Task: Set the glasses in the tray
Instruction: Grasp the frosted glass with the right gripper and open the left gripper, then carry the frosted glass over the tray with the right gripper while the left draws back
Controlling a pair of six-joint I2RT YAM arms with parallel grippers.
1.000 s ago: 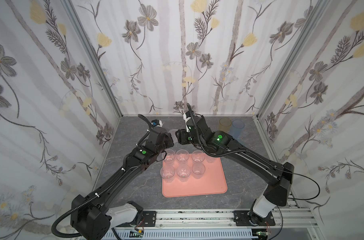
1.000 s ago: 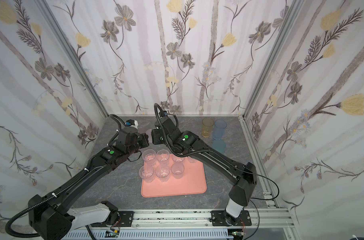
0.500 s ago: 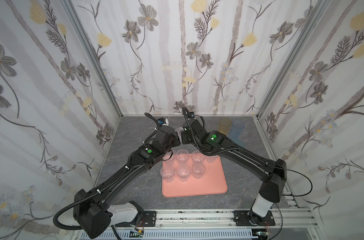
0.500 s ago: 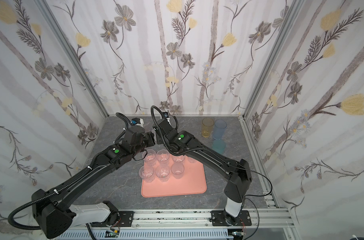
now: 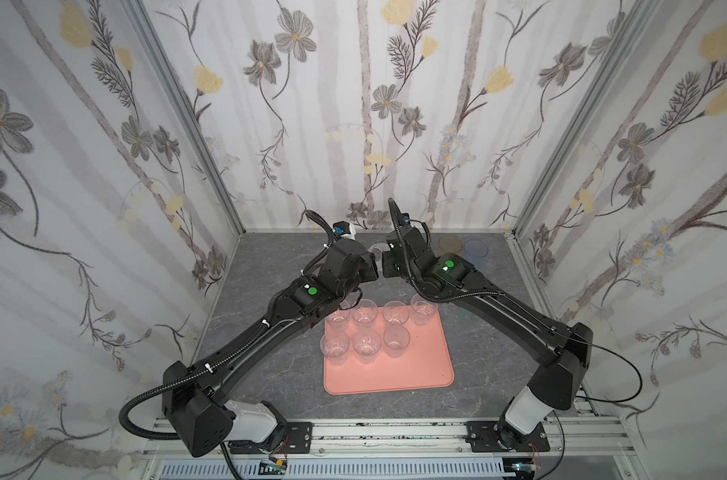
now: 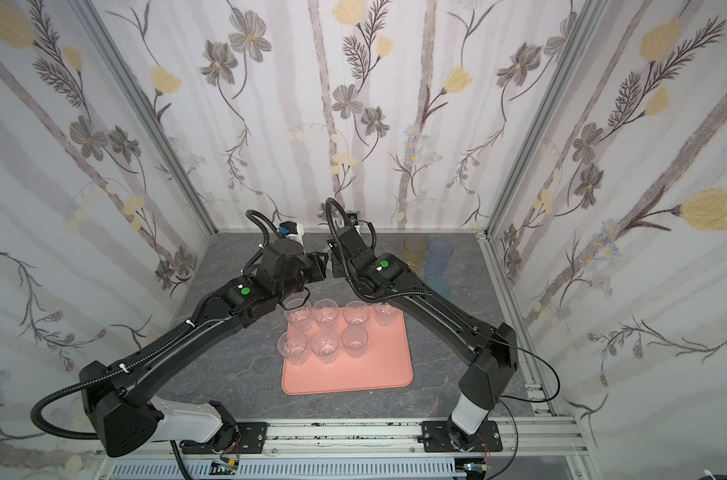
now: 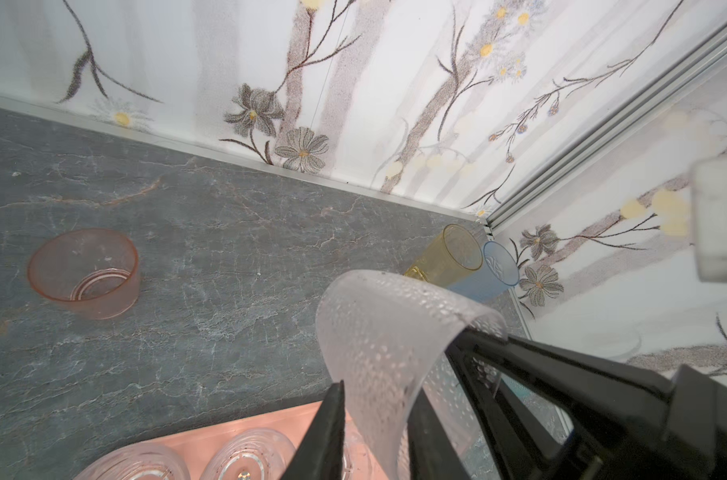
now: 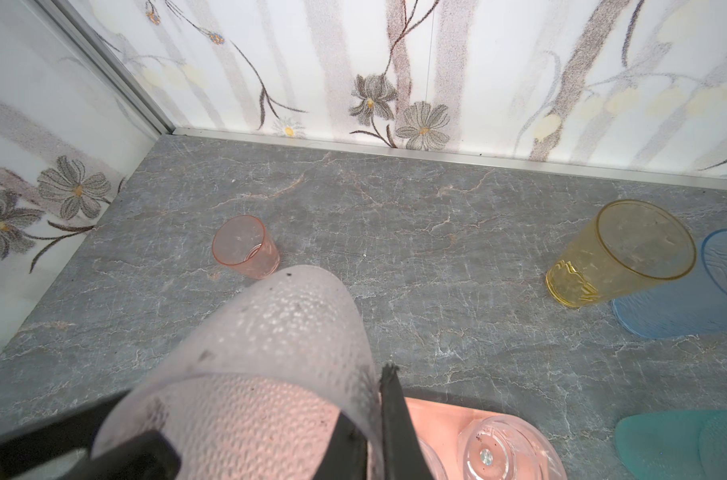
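Seven small clear glasses (image 5: 366, 345) stand upright on the salmon-pink tray (image 5: 395, 374), four in a row along its far edge and three in a row just in front of them; the near half of the tray is bare. The coloured glasses are on the grey table (image 5: 270, 374) outside the tray. The amber glass (image 5: 449, 245) and the blue glass (image 5: 475, 251) stand just beside each other in the back right corner. The teal glass (image 8: 681, 440) is near the tray's far right corner, partly behind the right arm in both top views. The short pink glass (image 8: 245, 251) stands alone near the back wall. Both arms reach over the far edge of the tray, and in both top views their wrists come almost nose to nose. The right gripper (image 8: 353, 332) has its jaws pressed together above the tray's far edge. A clear, dimpled glass is held up between the two grippers, and whether the left jaws are spread or closed cannot be told
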